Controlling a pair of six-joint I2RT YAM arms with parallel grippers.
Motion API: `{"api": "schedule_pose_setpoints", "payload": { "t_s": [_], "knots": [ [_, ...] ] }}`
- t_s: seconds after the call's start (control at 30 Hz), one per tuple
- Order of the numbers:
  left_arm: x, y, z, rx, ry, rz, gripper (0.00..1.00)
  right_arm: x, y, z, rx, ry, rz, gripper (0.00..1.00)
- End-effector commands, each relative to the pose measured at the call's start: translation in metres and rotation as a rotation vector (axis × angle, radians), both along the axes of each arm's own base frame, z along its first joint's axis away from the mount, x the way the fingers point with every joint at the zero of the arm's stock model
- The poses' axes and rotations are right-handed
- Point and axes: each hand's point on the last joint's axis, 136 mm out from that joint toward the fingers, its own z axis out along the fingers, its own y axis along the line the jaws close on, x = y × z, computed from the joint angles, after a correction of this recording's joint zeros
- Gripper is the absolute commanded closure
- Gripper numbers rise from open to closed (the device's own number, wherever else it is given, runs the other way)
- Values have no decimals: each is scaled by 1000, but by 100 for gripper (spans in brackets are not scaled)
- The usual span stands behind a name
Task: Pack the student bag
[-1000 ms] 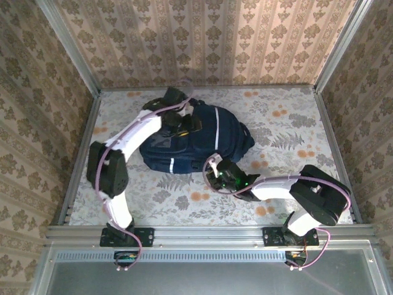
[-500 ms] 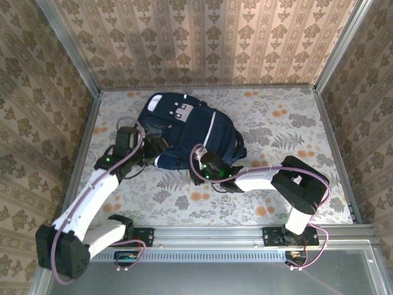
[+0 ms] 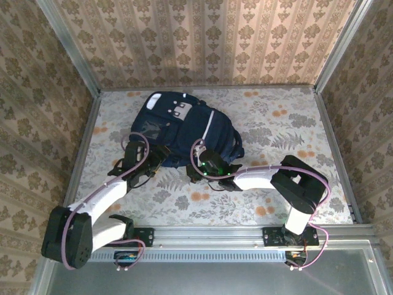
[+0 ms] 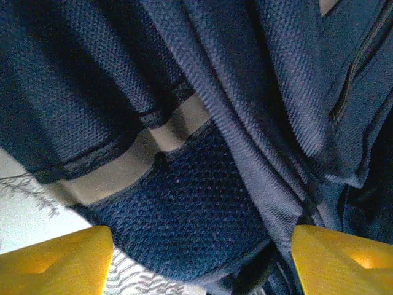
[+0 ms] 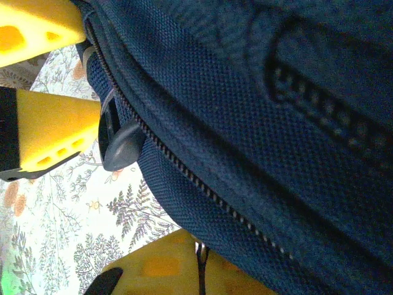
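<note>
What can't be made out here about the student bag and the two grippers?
- Inside of the student bag: in the top view its own fabric covers it, so packed or empty cannot be told.
- What the right gripper pinches, if anything: too small in the top view; in the right wrist view its fingers are cut off by the edges.
- Whether the left gripper touches the bag: in the left wrist view its fingertips are cut off by the bottom edge.

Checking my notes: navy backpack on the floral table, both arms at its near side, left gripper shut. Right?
One slip: the left gripper is open, jaws wide apart before the student bag, as the left wrist view shows. The rest stands.
</note>
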Motion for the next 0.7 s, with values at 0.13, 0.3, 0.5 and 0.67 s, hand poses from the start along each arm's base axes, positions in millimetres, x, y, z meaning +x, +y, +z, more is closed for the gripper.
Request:
{"api": "schedule_pose_setpoints", "payload": {
  "t_s": [0.13,0.3,0.5,0.67],
  "knots": [
    [19,-3,-10,-27,-25,71,42,6,15,38,138,-68,8,100],
    [18,2,-16,24,-10,97,67,6,13,33,118,-71,9,100],
    [17,6,-18,60,13,102,88,5,4,20,62,-78,-1,100],
    [10,2,-23,40,44,96,56,5,1,18,62,-81,-8,100]
  ]
}}
